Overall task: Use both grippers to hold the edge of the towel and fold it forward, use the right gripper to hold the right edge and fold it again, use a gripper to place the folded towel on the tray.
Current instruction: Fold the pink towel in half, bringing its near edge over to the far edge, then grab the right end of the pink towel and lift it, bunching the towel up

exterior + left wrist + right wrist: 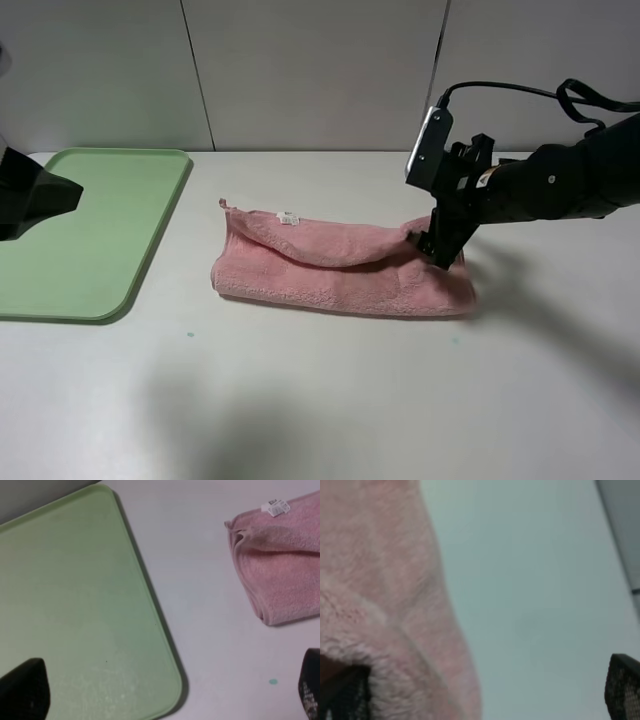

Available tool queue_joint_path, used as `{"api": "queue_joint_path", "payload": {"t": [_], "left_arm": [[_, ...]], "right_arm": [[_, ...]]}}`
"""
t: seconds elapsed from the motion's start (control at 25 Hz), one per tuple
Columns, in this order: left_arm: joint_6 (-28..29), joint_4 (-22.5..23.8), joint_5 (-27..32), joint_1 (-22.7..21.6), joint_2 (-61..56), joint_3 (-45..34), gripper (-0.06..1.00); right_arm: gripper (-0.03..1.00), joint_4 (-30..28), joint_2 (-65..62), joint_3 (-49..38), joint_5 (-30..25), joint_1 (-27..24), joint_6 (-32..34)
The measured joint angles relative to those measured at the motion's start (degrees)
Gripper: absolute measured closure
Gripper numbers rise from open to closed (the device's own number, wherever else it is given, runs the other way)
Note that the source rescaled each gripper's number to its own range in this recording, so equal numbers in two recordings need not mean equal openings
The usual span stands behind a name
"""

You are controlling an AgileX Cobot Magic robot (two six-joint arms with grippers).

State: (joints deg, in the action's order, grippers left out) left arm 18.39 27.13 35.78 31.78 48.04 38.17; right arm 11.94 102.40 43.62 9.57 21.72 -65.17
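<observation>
Jaws are seen spread wide on the right gripper (436, 252) and the left gripper (60, 192), nothing held. First fold looks done: the towel (340, 270) is laid mid-frame as a long doubled strip. Second fold and the drop onto the tray (150, 260), far left, are still owed.
</observation>
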Motion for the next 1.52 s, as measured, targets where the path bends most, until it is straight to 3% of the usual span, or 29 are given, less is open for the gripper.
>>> {"api": "queue_joint_path", "payload": {"t": [0.4, 0.84, 1.08, 1.36, 1.52], "left_arm": [[0.0, 0.0, 0.0, 0.0, 0.0, 0.0, -0.05], [0.0, 0.0, 0.0, 0.0, 0.0, 0.0, -0.05], [0.0, 0.0, 0.0, 0.0, 0.0, 0.0, -0.05], [0.0, 0.0, 0.0, 0.0, 0.0, 0.0, -0.05], [0.0, 0.0, 0.0, 0.0, 0.0, 0.0, -0.05]], "right_arm": [[-0.03, -1.7, 0.0, 6.8, -3.4, -2.5, 0.0], [-0.03, -1.9, 0.0, 7.7, -8.9, -6.3, 1.7], [-0.03, 5.2, 0.0, 7.7, -15.3, -6.6, 16.1], [-0.03, 8.0, 0.0, 7.7, -23.7, -6.6, 43.9], [-0.03, 8.1, 0.0, 7.7, -27.8, -6.6, 56.2]]}}
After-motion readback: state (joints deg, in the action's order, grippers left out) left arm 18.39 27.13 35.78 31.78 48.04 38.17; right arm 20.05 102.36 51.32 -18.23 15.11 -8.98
